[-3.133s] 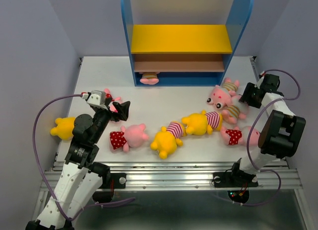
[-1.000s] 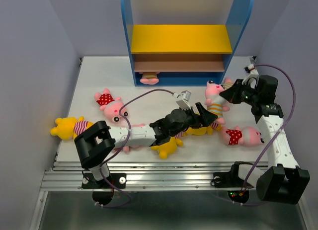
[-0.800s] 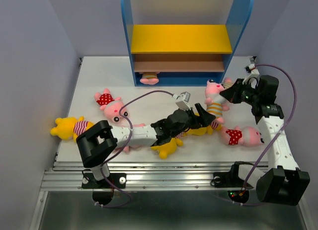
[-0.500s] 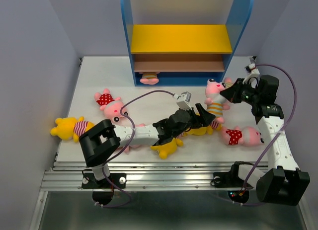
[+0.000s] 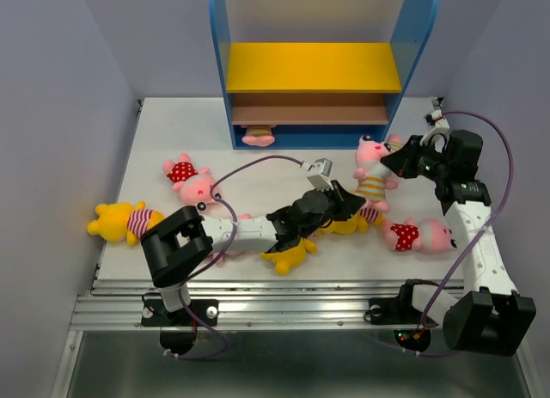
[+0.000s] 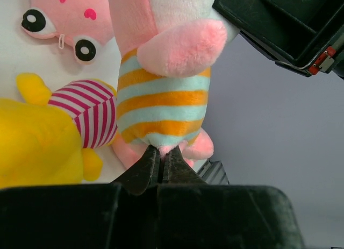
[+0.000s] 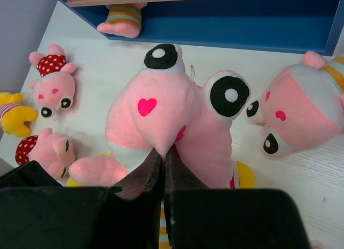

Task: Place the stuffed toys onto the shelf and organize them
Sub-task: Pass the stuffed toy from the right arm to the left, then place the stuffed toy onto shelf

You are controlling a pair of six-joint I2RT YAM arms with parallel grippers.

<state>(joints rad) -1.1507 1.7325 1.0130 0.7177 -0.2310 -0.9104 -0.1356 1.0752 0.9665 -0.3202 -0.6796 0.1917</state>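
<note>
A pink pig in a tan-striped shirt [image 5: 371,173] hangs between both grippers over the table's right side. My right gripper [image 5: 388,162] is shut on its head [image 7: 172,109], the jaws pinching the plush [image 7: 163,151]. My left gripper [image 5: 353,199] is shut on the pig's bottom end [image 6: 161,104], jaws pressed together under the shirt [image 6: 161,154]. A yellow bear in a red-striped shirt [image 6: 37,141] lies just below it. The shelf [image 5: 314,67] stands at the back, with one striped pig [image 5: 259,137] on its blue base.
Loose toys lie around: a polka-dot pig [image 5: 191,179] and a yellow bear [image 5: 120,222] at the left, another bear [image 5: 288,252] under my left arm, a polka-dot pig [image 5: 421,235] at the right, a striped pig [image 7: 306,109] beside the held one.
My left gripper, open a second ago beside the hanging pig, has shut on its bottom end. The right arm and the pig's head had already risen by then.
</note>
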